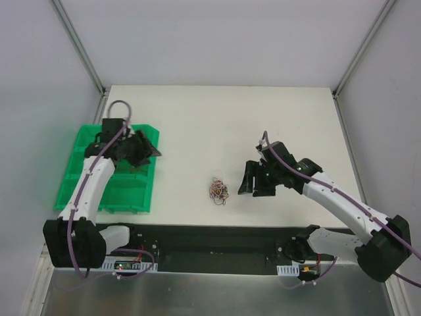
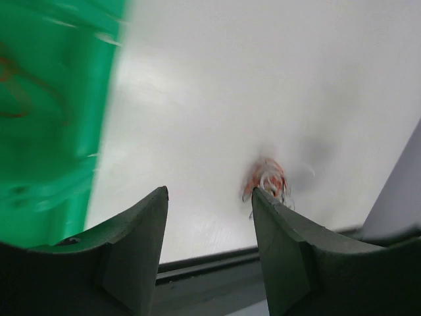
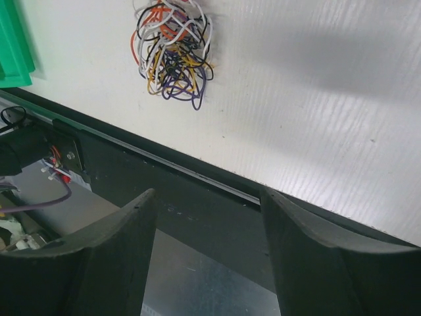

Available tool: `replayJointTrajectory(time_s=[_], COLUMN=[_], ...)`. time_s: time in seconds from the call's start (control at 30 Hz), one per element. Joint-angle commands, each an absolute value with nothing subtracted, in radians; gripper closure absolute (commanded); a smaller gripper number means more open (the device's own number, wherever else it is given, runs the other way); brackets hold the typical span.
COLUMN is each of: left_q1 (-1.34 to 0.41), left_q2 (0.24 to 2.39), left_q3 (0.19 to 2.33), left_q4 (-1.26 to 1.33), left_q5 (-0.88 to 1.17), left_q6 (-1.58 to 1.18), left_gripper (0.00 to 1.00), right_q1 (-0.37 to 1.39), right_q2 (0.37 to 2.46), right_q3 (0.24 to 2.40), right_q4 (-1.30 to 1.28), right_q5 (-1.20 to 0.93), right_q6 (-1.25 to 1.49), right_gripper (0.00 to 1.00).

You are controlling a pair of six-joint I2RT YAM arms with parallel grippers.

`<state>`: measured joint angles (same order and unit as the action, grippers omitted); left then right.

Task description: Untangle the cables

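Tray first, far left: a green plastic tray (image 1: 141, 197) w/ several compartments lies on the white table top (image 1: 217, 118), its near end close to the table's front edge. The left arm reaches up over it, and the left gripper (image 1: 152, 151) hangs above the tray's right side toward the far end, nose pointing at table centre. From its wrist cam (image 2: 209, 194) the two dark fingers stand apart w/ a bare gap between them and nothing held. That view is blurred. The tray is a green smear on the left, w/ a small orange-white blob further off on the white surface.

Mid-table, toward the front edge: a small tangle of thin curly cables (image 1: 218, 191), w/ white, black, orange, yellow & purple strands all in one clump and loose loops sticking out round the edges. It lies flat on the table between the two grippers, well apart from the tray and nearer the right one, touching neither.

Just right of the clump: the right gripper (image 1: 255, 186), held low & tilted down toward the front edge. Its wrist cam (image 3: 207, 197) shows both fingers spread, nothing between them. The gap frames the black rail (image 3: 197, 197) along the table's front. The cables sit beyond, up & left of the gap, sharp enough to tell single strands.
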<state>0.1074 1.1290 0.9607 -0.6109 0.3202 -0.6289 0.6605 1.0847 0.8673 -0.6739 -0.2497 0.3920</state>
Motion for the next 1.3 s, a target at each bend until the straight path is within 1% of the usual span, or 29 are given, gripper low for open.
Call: replayJointTrajectory(time_s=[0.0, 0.07, 0.1, 0.13, 0.17, 0.23, 0.3, 0.43, 0.57, 0.63, 0.67, 0.7, 0.73, 0.77, 0.87, 0.9, 0.93, 1.07, 1.13, 1.27], left_q1=[-0.235, -0.377, -0.432, -0.466, -0.495, -0.523, -0.541, -0.586, -0.614, -0.632, -0.643, -0.65, -0.652, -0.652, -0.652, -0.65, -0.65, -0.646, -0.641, -0.638], left_q2=[1.235, 1.29, 1.313, 1.342, 1.368, 1.437, 1.503, 1.606, 1.709, 1.755, 1.773, 1.785, 1.795, 1.792, 1.744, 1.717, 1.685, 1.55, 1.479, 1.321], left_q3=[0.982, 0.977, 0.974, 0.97, 0.965, 0.96, 0.962, 0.976, 0.997, 1.011, 1.02, 1.026, 1.029, 1.026, 0.999, 0.99, 0.977, 0.959, 0.953, 0.937], left_q4=[-0.506, -0.465, -0.442, -0.421, -0.401, -0.379, -0.367, -0.316, -0.23, -0.196, -0.189, -0.187, -0.187, -0.187, -0.208, -0.225, -0.25, -0.359, -0.417, -0.515], left_q5=[0.54, 0.54, 0.545, 0.551, 0.548, 0.554, 0.555, 0.593, 0.687, 0.701, 0.689, 0.671, 0.654, 0.623, 0.504, 0.456, 0.395, 0.152, 0.046, -0.133], left_q6=[-0.477, -0.479, -0.494, -0.509, -0.532, -0.581, -0.613, -0.623, -0.664, -0.69, -0.699, -0.706, -0.715, -0.727, -0.723, -0.718, -0.71, -0.678, -0.664, -0.629], left_gripper=[0.49, 0.52, 0.55, 0.58, 0.63, 0.68, 0.68, 0.6, 0.56, 0.55, 0.56, 0.6, 0.67, 0.75, 0.88, 0.95, 1.0, 1.0, 1.0, 1.0], right_q1=[0.66, 0.661, 0.663, 0.664, 0.666, 0.669, 0.683, 0.719, 0.73, 0.73, 0.73, 0.732, 0.733, 0.733, 0.735, 0.735, 0.736, 0.733, 0.73, 0.715], right_q2=[1.189, 1.245, 1.273, 1.297, 1.325, 1.376, 1.416, 1.512, 1.555, 1.584, 1.597, 1.604, 1.605, 1.597, 1.563, 1.546, 1.523, 1.412, 1.32, 1.116], right_q3=[0.91, 0.907, 0.905, 0.907, 0.908, 0.916, 0.926, 0.927, 0.914, 0.914, 0.916, 0.916, 0.92, 0.919, 0.92, 0.919, 0.919, 0.923, 0.919, 0.89], right_q4=[-0.62, -0.571, -0.542, -0.514, -0.49, -0.437, -0.393, -0.286, -0.23, -0.232, -0.232, -0.242, -0.265, -0.282, -0.34, -0.372, -0.406, -0.619, -0.728, -0.886], right_q5=[-0.304, -0.334, -0.35, -0.363, -0.377, -0.405, -0.408, -0.44, -0.422, -0.407, -0.4, -0.381, -0.342, -0.312, -0.226, -0.188, -0.113, 0.186, 0.315, 0.494], right_q6=[0.451, 0.468, 0.469, 0.474, 0.479, 0.492, 0.506, 0.499, 0.474, 0.457, 0.457, 0.459, 0.459, 0.46, 0.463, 0.466, 0.469, 0.511, 0.544, 0.591], right_gripper=[0.38, 0.42, 0.46, 0.5, 0.52, 0.53, 0.53, 0.51, 0.5, 0.49, 0.49, 0.51, 0.55, 0.6, 0.93, 1.0, 1.0, 1.0, 1.0, 1.0])
